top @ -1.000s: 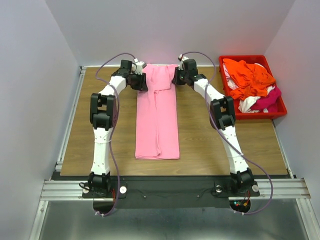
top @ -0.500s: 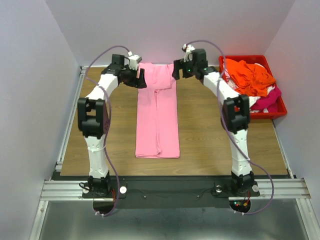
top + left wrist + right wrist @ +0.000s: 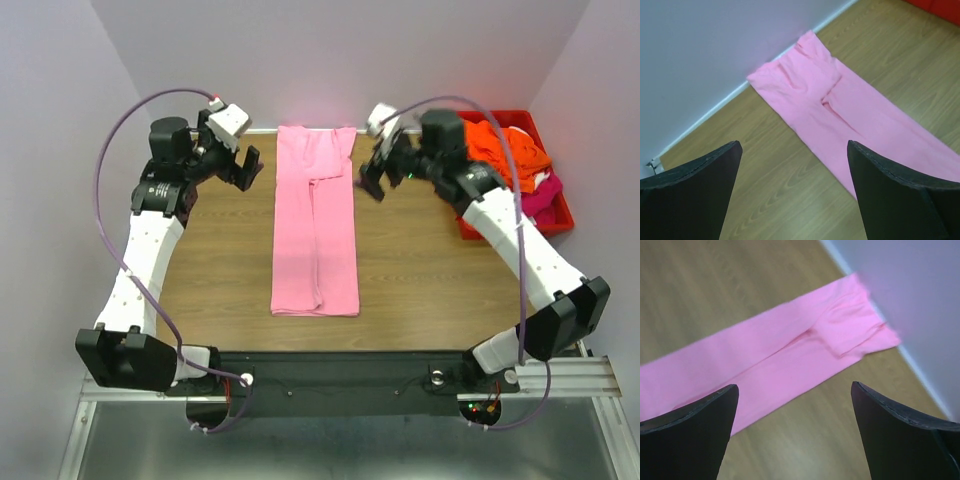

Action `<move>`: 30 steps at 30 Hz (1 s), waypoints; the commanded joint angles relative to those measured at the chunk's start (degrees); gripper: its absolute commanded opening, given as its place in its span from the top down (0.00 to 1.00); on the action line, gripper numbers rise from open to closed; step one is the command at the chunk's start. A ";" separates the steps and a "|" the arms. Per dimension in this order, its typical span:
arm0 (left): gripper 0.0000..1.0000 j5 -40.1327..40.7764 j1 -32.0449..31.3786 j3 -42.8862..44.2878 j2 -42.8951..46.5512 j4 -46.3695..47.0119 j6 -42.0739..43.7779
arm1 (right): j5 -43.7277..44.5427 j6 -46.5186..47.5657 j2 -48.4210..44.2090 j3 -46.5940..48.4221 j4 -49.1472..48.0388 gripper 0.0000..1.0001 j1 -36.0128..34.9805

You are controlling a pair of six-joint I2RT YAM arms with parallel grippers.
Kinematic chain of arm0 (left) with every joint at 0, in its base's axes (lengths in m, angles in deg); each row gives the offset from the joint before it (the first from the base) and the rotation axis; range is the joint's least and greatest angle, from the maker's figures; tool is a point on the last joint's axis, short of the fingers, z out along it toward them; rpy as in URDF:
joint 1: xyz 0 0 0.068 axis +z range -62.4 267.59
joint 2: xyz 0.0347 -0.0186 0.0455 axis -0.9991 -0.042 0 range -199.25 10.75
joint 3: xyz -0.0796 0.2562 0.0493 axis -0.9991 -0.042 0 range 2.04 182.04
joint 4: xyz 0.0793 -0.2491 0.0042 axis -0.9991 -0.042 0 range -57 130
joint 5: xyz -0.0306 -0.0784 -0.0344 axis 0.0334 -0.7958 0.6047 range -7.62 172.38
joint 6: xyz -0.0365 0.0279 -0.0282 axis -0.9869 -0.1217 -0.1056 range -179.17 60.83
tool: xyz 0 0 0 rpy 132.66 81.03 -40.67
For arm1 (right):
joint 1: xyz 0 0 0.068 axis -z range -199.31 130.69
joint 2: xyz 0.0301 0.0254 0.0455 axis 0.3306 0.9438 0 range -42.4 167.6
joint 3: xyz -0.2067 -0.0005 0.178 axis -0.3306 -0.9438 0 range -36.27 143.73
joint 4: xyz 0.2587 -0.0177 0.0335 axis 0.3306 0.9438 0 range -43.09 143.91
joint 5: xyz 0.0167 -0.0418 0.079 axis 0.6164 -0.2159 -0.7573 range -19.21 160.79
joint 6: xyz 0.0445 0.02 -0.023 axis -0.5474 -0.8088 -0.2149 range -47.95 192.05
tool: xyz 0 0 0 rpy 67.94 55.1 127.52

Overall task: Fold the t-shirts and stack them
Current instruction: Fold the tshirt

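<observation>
Hovering wide open and empty, my left gripper (image 3: 244, 171) and right gripper (image 3: 372, 181) flank the light pink t-shirt (image 3: 315, 235), which lies between them as a long folded strip. Next, I judge: pinch the end nearest my fingers and fold it crosswise.

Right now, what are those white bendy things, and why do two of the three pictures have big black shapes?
Those are two robot arms, the left arm and the right arm, bolted to a table. One camera looks down from above. The other two sit on the wrists, so the black shapes are each arm's own jaws. Both pairs of jaws are wide open, holding nothing. A pink shirt lies flat between the arms, folded into a long strip. More shirts wait crumpled in a red bin.
</observation>
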 commanded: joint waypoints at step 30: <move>0.43 -0.80 -21.54 -56.91 34.58 -14.24 52.39 | 9.99 9.67 -2.75 -42.87 -0.64 0.43 -28.28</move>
